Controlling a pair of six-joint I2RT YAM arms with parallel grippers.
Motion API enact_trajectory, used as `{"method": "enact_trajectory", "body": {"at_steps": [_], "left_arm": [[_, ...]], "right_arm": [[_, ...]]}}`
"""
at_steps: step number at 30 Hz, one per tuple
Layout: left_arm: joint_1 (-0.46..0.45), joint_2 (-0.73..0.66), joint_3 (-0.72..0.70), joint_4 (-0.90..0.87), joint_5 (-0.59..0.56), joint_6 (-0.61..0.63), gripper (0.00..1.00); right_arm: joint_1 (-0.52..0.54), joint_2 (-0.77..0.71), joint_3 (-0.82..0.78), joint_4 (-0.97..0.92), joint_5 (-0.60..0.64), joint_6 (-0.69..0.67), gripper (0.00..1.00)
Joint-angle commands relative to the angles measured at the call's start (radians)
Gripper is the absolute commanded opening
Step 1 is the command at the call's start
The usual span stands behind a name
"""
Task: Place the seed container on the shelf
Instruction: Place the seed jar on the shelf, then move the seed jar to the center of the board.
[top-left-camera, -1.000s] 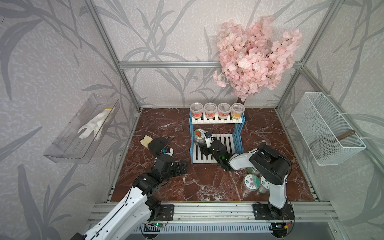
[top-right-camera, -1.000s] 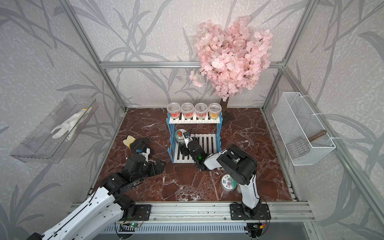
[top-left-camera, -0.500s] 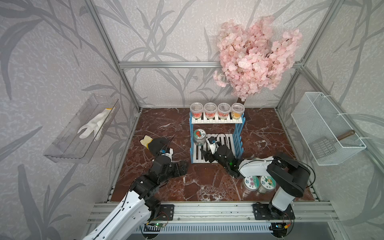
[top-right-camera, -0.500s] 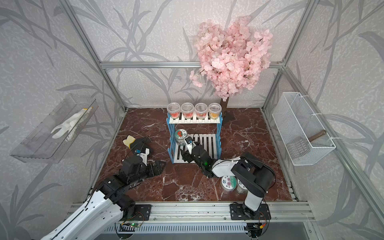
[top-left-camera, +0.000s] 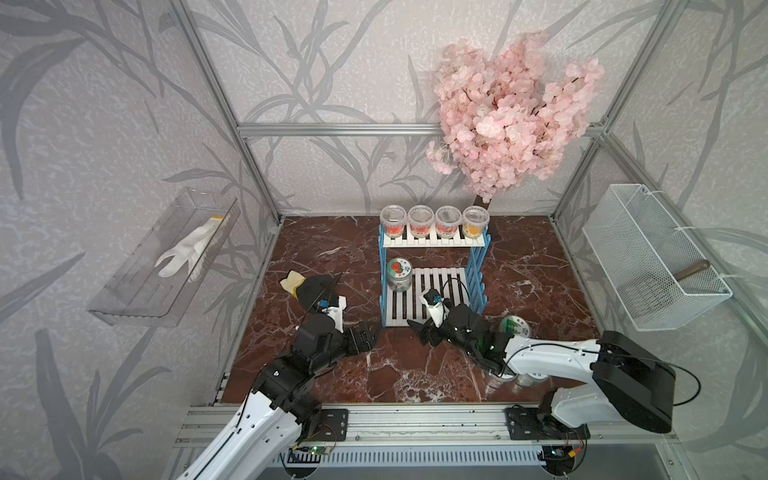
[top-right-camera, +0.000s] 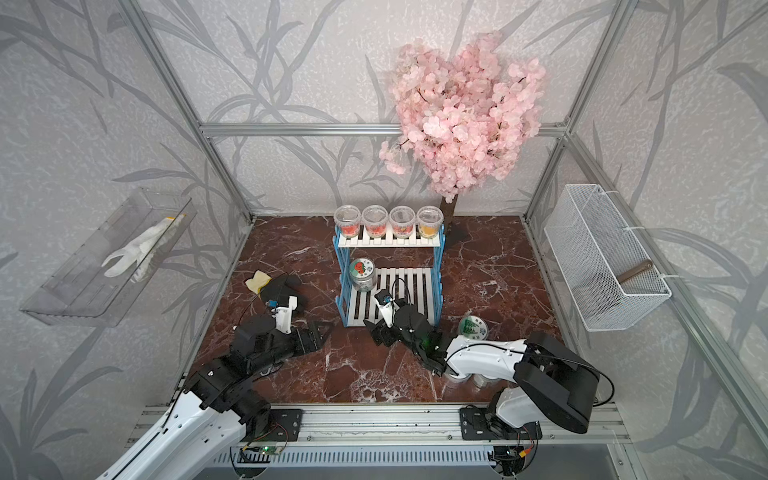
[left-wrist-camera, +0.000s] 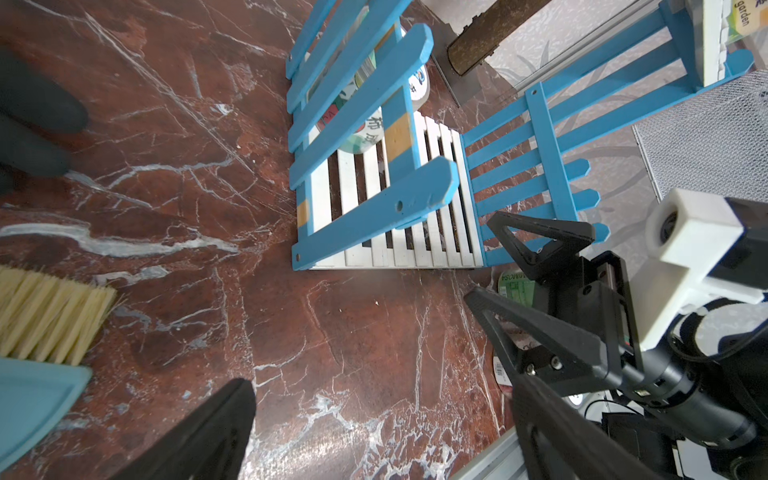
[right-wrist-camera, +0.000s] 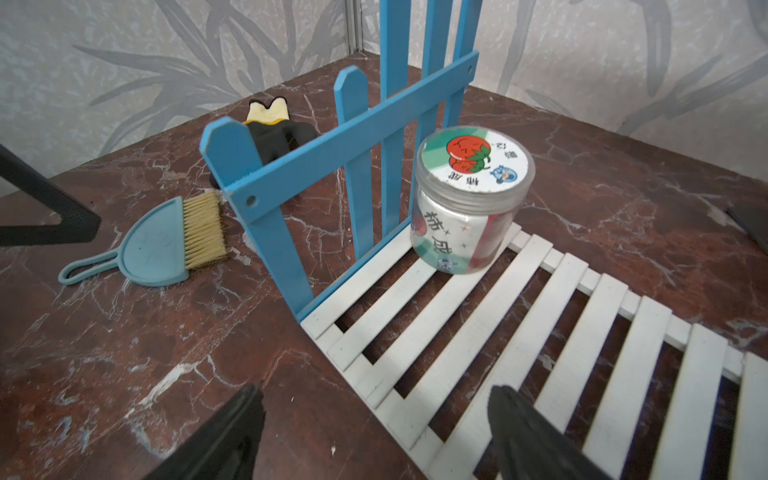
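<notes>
Now on the shelf (top-left-camera: 419, 282), lower white board, far left corner: seed container (top-left-camera: 399, 274). Stands upright, lid up, with a red tomato picture on the lid. Sits just beside the blue ladder frame on that side. Touches neither gripper.

Low at the front edge of that lower board: right gripper (top-left-camera: 422, 332), pointing toward the shelf's left side. Fingers spread wide, nothing between them. From the right wrist view, black fingertips (right-wrist-camera: 245, 403) at the near edge of the slats, seed container (right-wrist-camera: 469, 199) well ahead on the shelf (right-wrist-camera: 540, 332), apart from both fingers.

Just off the shelf's front left corner, over the marble floor (top-left-camera: 332, 249): left gripper (top-left-camera: 365, 332). Fingers as far apart as can be seen, empty.

On the upper board, in a row: four clear cups (top-left-camera: 434, 222), red or orange contents inside.

On the floor near the shelf's front right corner, just beside the right arm: green-lidded jar (top-left-camera: 515, 326). Partly hidden beneath that arm: two more jars (top-left-camera: 534, 377).

Left of the shelf, on the floor: blue hand brush (right-wrist-camera: 166, 245) and black-and-yellow glove (right-wrist-camera: 274, 133), near each other.

On the side walls: clear tray (top-left-camera: 137, 291) with a white glove (top-left-camera: 187, 253), and wire basket (top-left-camera: 640, 257).
</notes>
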Motion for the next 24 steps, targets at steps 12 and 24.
{"method": "enact_trajectory", "body": {"at_steps": [12,24], "left_arm": [[-0.299,0.161,0.069,0.083,-0.106,0.017,1.0],[-0.5,0.42,0.184,0.242,-0.212,0.053,1.0]], "right_arm": [[0.017,-0.532,0.071,-0.82,0.042,0.251,0.91],[0.016,-0.667,0.178,-1.442,0.209,0.679,0.92]]}}
